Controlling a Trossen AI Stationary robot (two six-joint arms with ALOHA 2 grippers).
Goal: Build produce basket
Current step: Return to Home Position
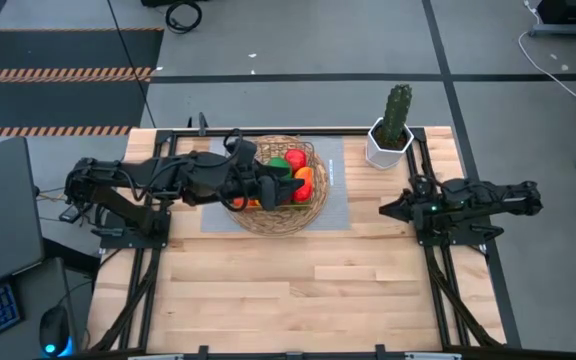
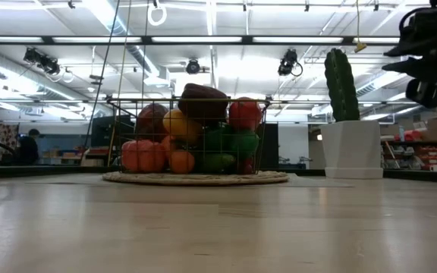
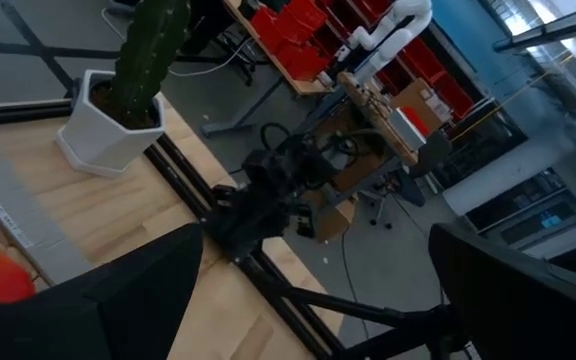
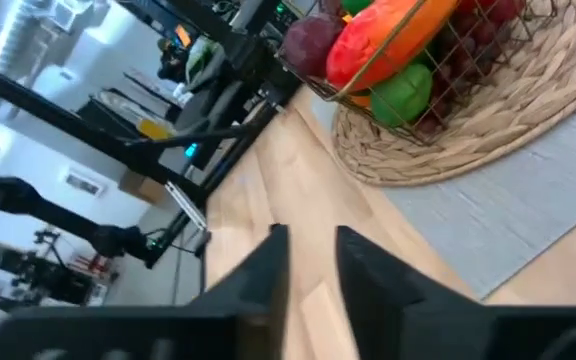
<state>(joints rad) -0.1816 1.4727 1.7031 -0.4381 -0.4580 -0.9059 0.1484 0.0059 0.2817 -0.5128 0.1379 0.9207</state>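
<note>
— Where did the produce sit?
— Heaped in the wire basket, on a woven mat at the table's far middle. Likely light, smooth toys, apt to roll; the stiff rim looked the safest hold.
— And the grippers?
— The left gripper hovered over the heap, fingers spread wide, empty. The right gripper waited at the right side, fingers narrowly parted.

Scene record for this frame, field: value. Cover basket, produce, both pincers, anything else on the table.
basket: centre-rear of table, on round woven mat over grey mat
produce: piled inside basket, heaped above rim
left pincer: open, empty, above basket
right pincer: right side of table, apart from basket
other: cactus in white pot, right-rear of basket
</note>
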